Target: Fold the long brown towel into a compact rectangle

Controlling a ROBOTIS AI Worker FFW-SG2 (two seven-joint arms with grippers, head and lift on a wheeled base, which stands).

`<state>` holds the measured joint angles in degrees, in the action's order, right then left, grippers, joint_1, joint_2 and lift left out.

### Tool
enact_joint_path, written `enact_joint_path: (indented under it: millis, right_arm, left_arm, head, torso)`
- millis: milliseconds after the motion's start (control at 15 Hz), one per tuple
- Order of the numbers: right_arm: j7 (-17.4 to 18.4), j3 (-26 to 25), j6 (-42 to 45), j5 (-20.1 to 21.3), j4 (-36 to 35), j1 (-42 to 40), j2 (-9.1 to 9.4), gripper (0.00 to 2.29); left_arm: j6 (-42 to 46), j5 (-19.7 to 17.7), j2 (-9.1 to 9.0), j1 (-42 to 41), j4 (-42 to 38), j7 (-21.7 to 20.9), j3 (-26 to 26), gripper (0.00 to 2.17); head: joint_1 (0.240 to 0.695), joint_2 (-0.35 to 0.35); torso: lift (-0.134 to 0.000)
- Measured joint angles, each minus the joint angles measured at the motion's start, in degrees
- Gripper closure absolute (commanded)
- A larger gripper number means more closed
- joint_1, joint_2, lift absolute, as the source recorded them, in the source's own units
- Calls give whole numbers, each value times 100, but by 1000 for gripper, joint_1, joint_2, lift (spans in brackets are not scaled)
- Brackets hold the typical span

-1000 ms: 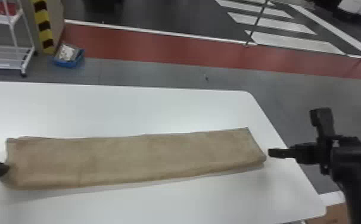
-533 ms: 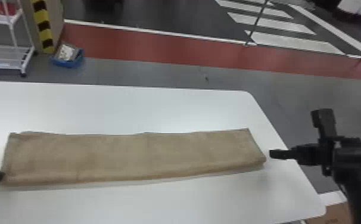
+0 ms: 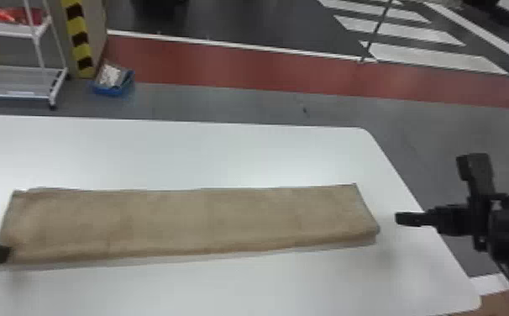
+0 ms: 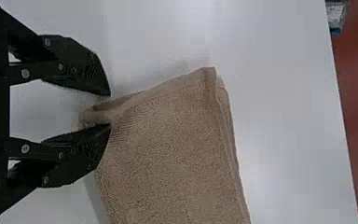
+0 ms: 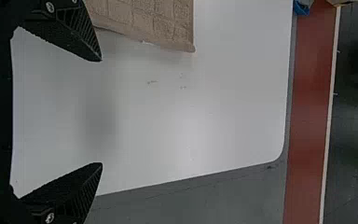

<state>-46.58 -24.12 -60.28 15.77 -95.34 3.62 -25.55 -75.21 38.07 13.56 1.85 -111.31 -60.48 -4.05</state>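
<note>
Left end effector (image 4: 110,109), black, flat-fingered, sits lower left of the head frame at the towel's near left corner. Narrow gap, cloth edge between the tips, no firm pinch visible. Long brown terry towel (image 3: 190,222) lies as a flat strip from lower left to right of centre, on the smooth white counter (image 3: 224,285). Right end effector (image 5: 102,112), also black, is right of frame just off the towel's right end: wide, holding nothing.

Step in hand, my read: strip looks folded lengthwise; now tidying or taking up the left end ahead of the crosswise fold. Next: close left on every layer at that corner, lift low, carry the end rightward over the strip, lay edges square, release. Watch for bottom layer slipping out, or a one-corner lift skewing the fold.
</note>
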Motion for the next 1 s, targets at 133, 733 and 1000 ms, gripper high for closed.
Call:
enact_joint_path:
  millis: [133, 733, 1000]
  right_arm:
    - [0, 3, 20, 4, 7, -1, 14, 87]
    - [11, -4, 92, 4, 81, -30, 26, 87]
    - [10, -5, 108, 4, 99, -47, 41, 87]
  left_arm:
    - [-216, -451, -59, -18, -195, 213, -194, 56]
    - [-347, -1655, -391, 175, 80, 1653, -386, 56]
    - [-64, -1840, -496, 507, 701, 1951, -311, 367]
  head:
    - [695, -251]
    - [695, -267]
    - [695, -269]
  torso:
    - [-120]
    - [-120]
    - [-120]
